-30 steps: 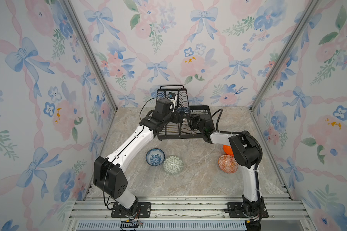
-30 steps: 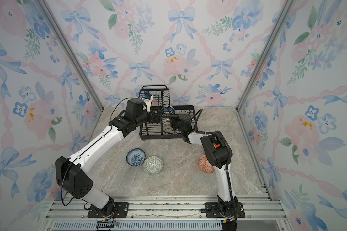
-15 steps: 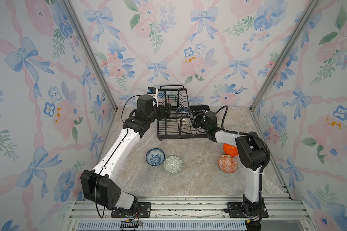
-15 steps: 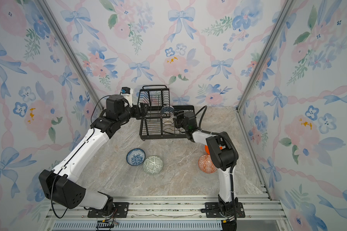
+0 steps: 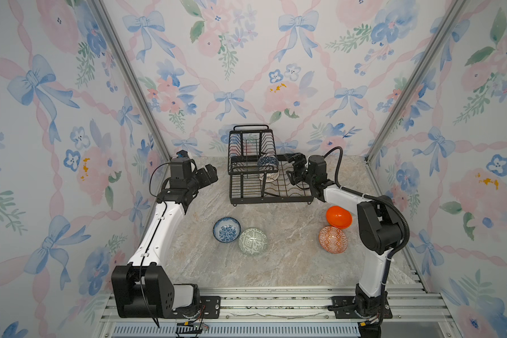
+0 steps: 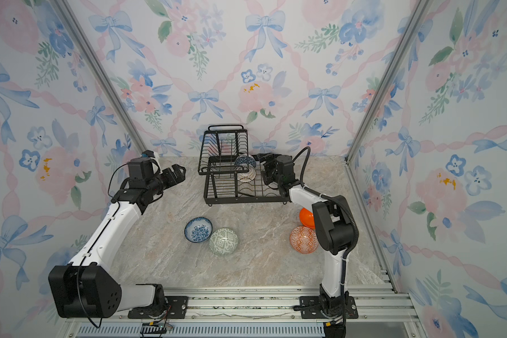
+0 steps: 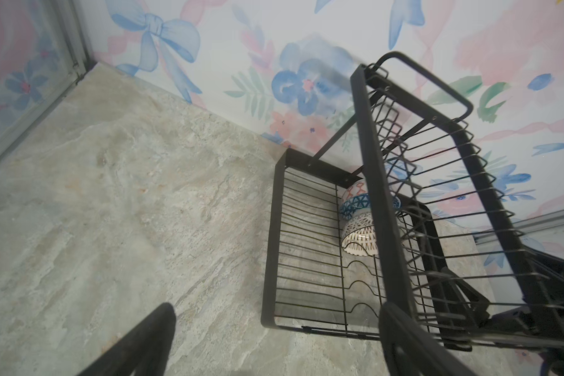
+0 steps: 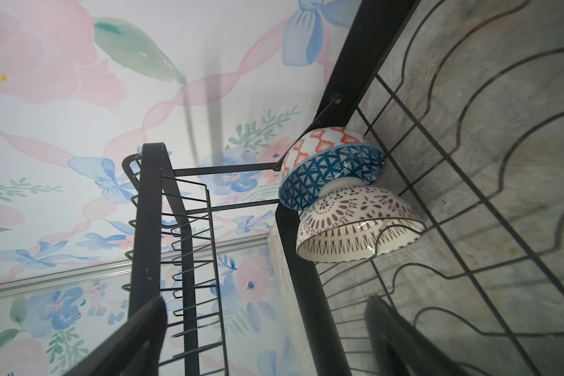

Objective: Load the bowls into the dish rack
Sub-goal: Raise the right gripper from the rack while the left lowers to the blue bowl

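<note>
Item: black wire two-tier dish rack (image 5: 270, 201), standing at the back of the grey marble-patterned tabletop (image 5: 275, 263). Contents so far: two small round ceramic bowls are sitting tipped on edge at the back middle of the lower tray, next to the raised basket. They are the dark-blue triangle-patterned bowl (image 8: 326, 172) and the white bowl with brown lace pattern (image 8: 355, 224), touching each other and leaning on the wire. Awaiting loading, on the tabletop: the blue-white floral bowl (image 5: 226, 229) is lying just beside the green-white geometric bowl (image 5: 253, 241). The plain glossy orange bowl (image 5: 338, 216) and the orange-white patterned bowl (image 5: 333, 240) are lying together by the right arm. Right gripper (image 5: 289, 169): jaws are standing spread wide and holding nothing, hovering over the tray's right part, near the racked pair but apart from it. Left gripper (image 5: 212, 175): jaws are likewise spread and empty, hanging left of the rack and clear of it. Step in hand, as judged: the placement is looking finished and the right gripper is due to back out. Handling notes: retreat along the approach line, jaws kept wide and lifted above the wire humps. The leaning pair is looking easy to topple. The orange bowls are lying nearest and look the sensible next pick, taken by the rim.
</note>
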You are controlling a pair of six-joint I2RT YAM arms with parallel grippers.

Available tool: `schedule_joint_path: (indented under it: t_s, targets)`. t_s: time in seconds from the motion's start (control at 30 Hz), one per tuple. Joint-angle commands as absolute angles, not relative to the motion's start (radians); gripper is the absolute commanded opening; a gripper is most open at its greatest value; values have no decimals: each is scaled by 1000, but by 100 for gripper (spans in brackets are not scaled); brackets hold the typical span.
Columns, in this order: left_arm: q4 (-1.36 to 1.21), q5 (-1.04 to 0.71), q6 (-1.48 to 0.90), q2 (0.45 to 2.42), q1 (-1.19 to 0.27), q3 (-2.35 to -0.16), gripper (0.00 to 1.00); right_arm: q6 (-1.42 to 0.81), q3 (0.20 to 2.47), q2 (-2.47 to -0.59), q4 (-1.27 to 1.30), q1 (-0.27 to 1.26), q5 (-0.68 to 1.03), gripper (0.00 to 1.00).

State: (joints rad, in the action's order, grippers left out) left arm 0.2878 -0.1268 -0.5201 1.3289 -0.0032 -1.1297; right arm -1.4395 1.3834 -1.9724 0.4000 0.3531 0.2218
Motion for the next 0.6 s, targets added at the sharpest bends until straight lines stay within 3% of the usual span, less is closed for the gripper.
schedule_joint_path:
  t_s: [0.0,0.3,0.57]
  targets:
    - [309,-157,-530,1310,3,-1068,98,-1270,1488,-1907,208,333,244,97]
    - [403,-164,-490,1278,-1,-939,98,-819,1679,-1824,-84,371,158,97]
    - [513,-184,-453,1309,-30,-906,92,-438,1703,-1772,-103,454,147,97]
